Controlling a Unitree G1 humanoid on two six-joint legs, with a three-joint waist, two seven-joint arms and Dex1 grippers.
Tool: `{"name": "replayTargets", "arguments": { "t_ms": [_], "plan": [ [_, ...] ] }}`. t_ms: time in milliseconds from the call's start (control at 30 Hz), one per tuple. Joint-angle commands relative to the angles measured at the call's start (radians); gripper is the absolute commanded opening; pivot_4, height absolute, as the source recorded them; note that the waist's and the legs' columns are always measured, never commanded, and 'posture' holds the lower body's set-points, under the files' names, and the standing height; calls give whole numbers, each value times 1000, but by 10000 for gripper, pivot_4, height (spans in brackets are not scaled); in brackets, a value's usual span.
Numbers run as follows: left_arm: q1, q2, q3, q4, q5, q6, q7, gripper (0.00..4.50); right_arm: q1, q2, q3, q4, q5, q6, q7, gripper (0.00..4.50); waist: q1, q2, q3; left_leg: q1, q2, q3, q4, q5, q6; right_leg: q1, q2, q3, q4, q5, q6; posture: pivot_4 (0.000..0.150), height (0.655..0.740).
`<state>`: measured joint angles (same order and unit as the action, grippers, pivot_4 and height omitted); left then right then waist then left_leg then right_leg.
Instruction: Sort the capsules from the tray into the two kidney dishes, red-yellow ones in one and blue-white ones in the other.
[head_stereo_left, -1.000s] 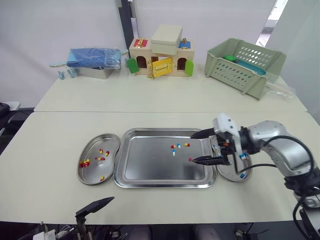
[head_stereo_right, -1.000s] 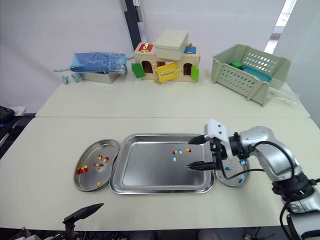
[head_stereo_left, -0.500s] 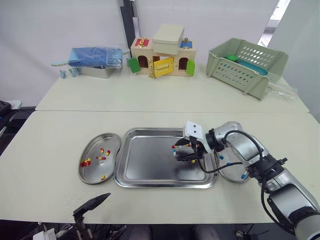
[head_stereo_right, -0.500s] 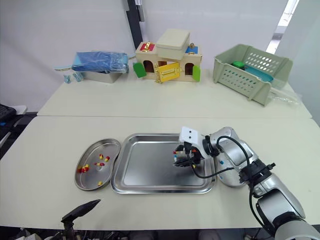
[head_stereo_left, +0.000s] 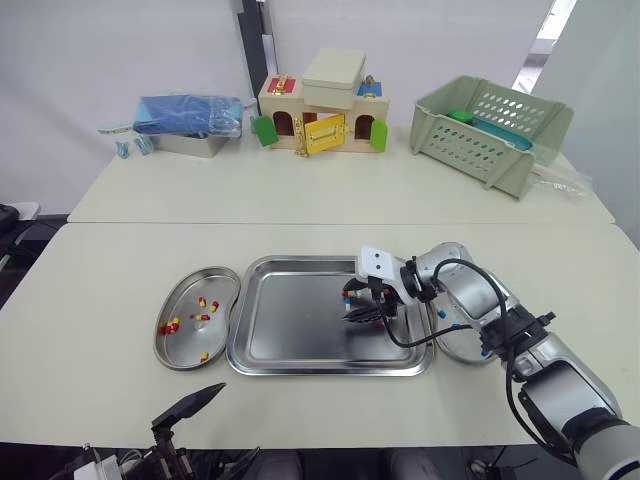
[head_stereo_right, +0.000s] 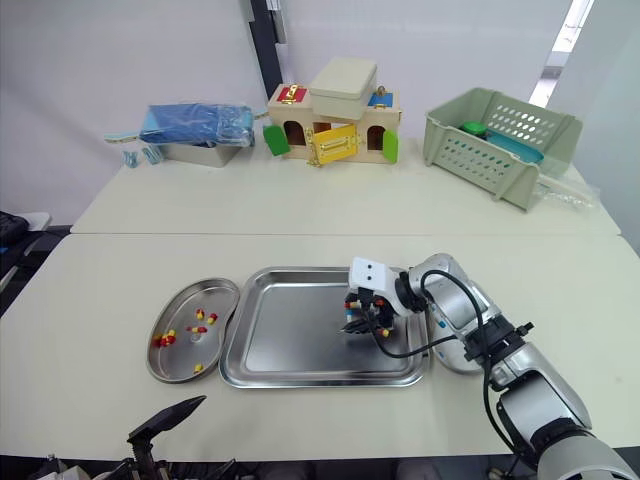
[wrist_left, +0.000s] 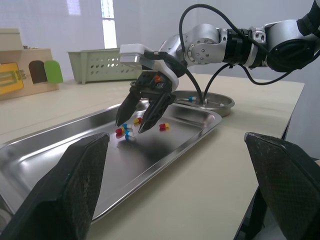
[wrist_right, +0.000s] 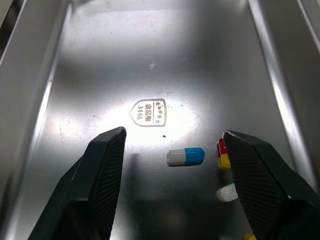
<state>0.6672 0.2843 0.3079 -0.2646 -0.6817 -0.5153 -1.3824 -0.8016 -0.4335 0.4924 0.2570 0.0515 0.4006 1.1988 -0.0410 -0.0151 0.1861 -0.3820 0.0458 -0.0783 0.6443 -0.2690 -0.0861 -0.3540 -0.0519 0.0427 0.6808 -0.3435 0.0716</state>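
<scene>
A blue-white capsule (wrist_right: 185, 156) lies flat on the floor of the tray (head_stereo_left: 330, 368), in the gap between the two spread fingers of the right gripper (wrist_right: 174, 134), touching neither finger and lying nearer one than the other. Close against that nearer finger sits a red-yellow capsule (wrist_right: 222, 152), with a white capsule end (wrist_right: 227, 191) just past it. The right wrist view shows the capsule clearly inside the open jaws and a small stamped shield mark on the tray floor beside it. From the head views the same gripper hides part of this cluster, and only a few coloured bits show at its tips over the right half of the tray. The left wrist view looks across the tray from low down and shows the right gripper's fingertips pointing down, parted, just above the metal, with several capsules (wrist_left: 125, 132) around and between them and one more (wrist_left: 163, 126) a little apart. The left gripper (wrist_left: 176, 137) has its fingers spread wide and holds nothing. It sits low, at the front edge of the table (head_stereo_left: 100, 290). The left kidney dish (head_stereo_left: 185, 357), touching the tray's left side, holds only red-yellow capsules (head_stereo_left: 170, 325). The right kidney dish (head_stereo_left: 462, 355), at the tray's right side, holds blue-white ones (head_stereo_left: 483, 350).
</scene>
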Motion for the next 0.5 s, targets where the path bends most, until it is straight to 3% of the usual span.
{"name": "replayTargets", "arguments": {
  "t_ms": [33,433,500],
  "plan": [
    [21,11,-10,-19,-3,-19,11,45000,-4,3,-10,-22,-7,-19,11,32720,0,0,0,0,0,0,0,0,0,0,0,0,0,0,0,1500,7400],
    [29,36,-25,-29,-2,-24,43,45000,-1,17,-13,6,-33,-36,5,32720,-1,0,0,0,0,0,0,0,0,0,0,0,0,0,0,1500,7400],
    [29,39,-26,-29,-3,-25,47,45000,1,17,-11,12,-38,-45,6,28887,-1,0,0,0,0,0,0,0,0,0,0,0,0,0,0,1500,7400]
  ]
}}
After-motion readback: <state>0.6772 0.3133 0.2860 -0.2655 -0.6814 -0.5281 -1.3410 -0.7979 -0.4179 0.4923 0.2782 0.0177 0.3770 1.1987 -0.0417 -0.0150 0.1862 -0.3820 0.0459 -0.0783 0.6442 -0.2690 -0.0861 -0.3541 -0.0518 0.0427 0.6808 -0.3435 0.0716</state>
